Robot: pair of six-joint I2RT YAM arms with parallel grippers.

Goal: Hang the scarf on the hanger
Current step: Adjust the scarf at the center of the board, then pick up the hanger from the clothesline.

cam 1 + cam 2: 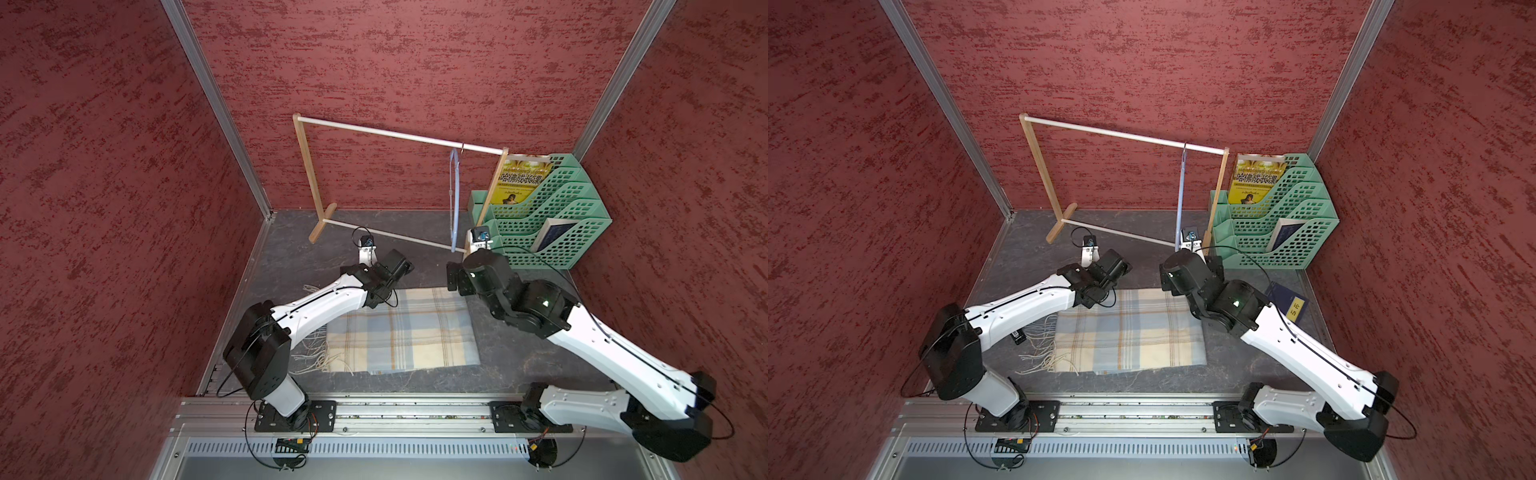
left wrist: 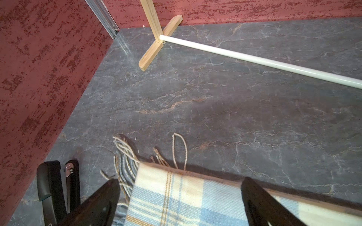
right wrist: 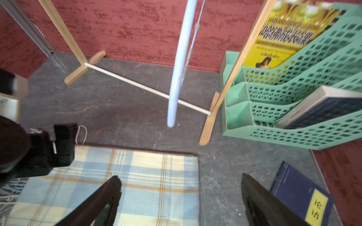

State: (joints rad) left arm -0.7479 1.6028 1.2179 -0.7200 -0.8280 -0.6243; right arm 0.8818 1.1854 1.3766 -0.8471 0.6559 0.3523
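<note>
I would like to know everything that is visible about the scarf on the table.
The scarf is soft woven cloth, plaid in cream, light blue and thin tan lines. It lies folded flat into a rectangle on the dark marbled table. Cream fringe tassels spill from its end on the robot's left side. The left gripper and right gripper hover open over its far corners; neither holds it.

A pale wooden clothes rack with white rods (image 1: 399, 135) stands far back on the dark grey marbled tabletop (image 1: 291, 253); just right of it a mint-green perforated plastic organiser (image 1: 594, 232) holds an upright yellow book (image 1: 519, 183). Nearer, a dark blue yellow-labelled book (image 1: 1289, 305) lies flat, and a black stapler (image 2: 56, 187) sits at the left.
</note>
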